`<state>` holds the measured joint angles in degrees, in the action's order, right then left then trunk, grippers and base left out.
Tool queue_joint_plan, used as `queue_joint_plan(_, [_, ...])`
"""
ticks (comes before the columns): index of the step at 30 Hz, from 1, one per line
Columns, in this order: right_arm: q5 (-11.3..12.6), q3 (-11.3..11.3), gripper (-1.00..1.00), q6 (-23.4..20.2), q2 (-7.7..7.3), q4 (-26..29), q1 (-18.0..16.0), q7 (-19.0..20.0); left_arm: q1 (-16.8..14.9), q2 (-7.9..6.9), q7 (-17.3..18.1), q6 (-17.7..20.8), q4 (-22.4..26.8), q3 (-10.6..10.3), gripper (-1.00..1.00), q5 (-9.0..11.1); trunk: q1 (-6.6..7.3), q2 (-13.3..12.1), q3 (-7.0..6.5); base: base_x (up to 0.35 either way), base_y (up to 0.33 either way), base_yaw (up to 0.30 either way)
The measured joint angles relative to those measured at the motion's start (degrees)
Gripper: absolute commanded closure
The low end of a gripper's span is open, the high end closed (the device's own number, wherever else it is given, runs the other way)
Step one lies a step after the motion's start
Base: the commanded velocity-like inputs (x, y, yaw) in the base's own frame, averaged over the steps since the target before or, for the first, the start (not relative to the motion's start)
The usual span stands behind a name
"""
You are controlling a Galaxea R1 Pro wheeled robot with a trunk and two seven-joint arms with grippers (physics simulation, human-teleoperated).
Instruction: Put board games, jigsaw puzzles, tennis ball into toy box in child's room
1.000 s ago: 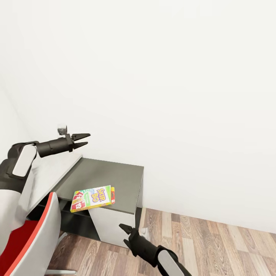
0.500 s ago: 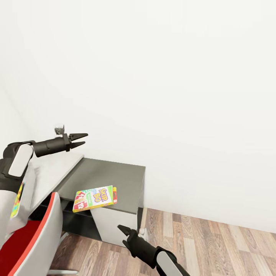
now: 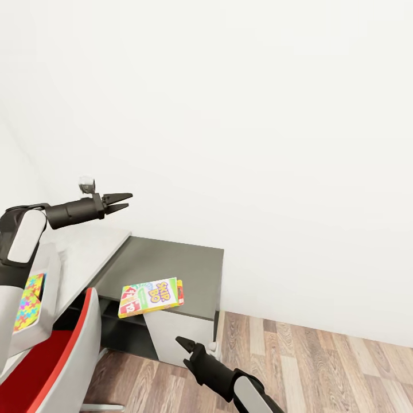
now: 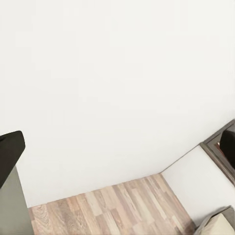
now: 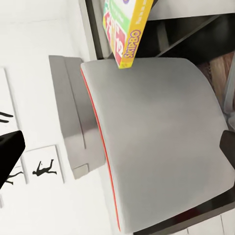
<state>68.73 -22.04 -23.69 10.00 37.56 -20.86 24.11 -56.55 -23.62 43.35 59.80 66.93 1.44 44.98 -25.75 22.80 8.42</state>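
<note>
A yellow-green board game [image 3: 152, 297] lies flat on the dark grey cabinet part of the table [image 3: 172, 261], its near end over the front edge. The right wrist view shows that board game [image 5: 122, 29] from the side. A jigsaw puzzle [image 3: 28, 301] shows at the far left, against a light grey wall that looks like the toy box [image 3: 49, 269]; I cannot tell if it lies inside. My left gripper [image 3: 120, 202] hangs open, high above the pale desk top [image 3: 94, 246]. My right gripper [image 3: 184, 351] is open, low in front of the cabinet, holding nothing.
A red chair with a grey back [image 3: 63, 355] stands at the desk, between me and the table. Its back [image 5: 156, 142] looms close in the right wrist view. Black silhouette posters [image 5: 43, 169] hang on the white wall. Wood-plank floor [image 3: 321, 367] spreads to the right.
The whole view has shifted, so the cabinet and board game sit further right in the picture. The jigsaw puzzle has come into view at the left. Both grippers stay open.
</note>
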Motion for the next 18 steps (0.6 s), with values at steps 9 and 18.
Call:
queue_joint_plan(9, [-0.09,-0.06,-1.00,0.06,0.00,0.00,0.00,0.09,0.09,0.07,0.00,0.00,0.29,0.00,-1.00,-0.16,0.00,0.00,0.00,0.000,0.003,0.000])
queue_joint_plan(18, [-0.14,-1.15,-1.00,0.79,0.00,0.00,0.00,0.11,0.22,-0.13,0.00,0.00,0.33,0.11,-1.00,-0.22,-0.01,-0.01,0.00,-0.084,0.057,0.023])
